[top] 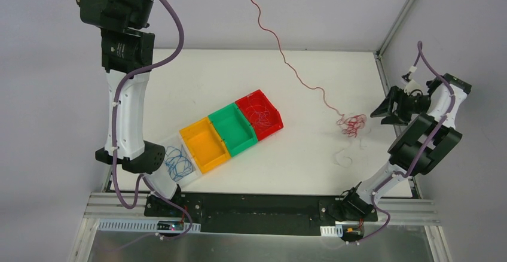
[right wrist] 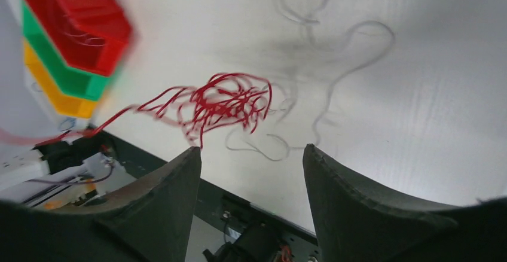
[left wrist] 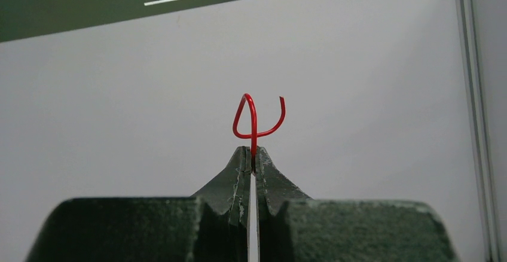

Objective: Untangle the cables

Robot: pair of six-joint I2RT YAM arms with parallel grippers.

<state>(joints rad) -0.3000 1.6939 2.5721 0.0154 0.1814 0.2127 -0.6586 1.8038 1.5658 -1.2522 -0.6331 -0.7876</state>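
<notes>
The red cable (top: 281, 49) is a hair-thin, glossy wire kinked in small waves, and it slants down from the top edge of the overhead view to a loose scribbled knot (top: 351, 124) lying on the matte white counter (top: 311, 82). The left fingers (left wrist: 261, 161), dark, rough-grained and wedge-tipped, are pressed together and pinch this wire just below its end, which bends into a small loop and a hook. The right fingers (right wrist: 182, 181), broad, dark and curved, stand spread with nothing between them, near the knot. Beside the knot a pale white cable (top: 344, 157) lies in faint open curves on the counter. 4 shallow rectangular plastic bins sit touching in a slanted row: a red bin (top: 269, 131) holding a few fine pale wires, a green bin (top: 234, 127), an orange bin (top: 204, 143) and a clear bin (top: 192, 174) holding curly blue cables (top: 177, 160)
</notes>
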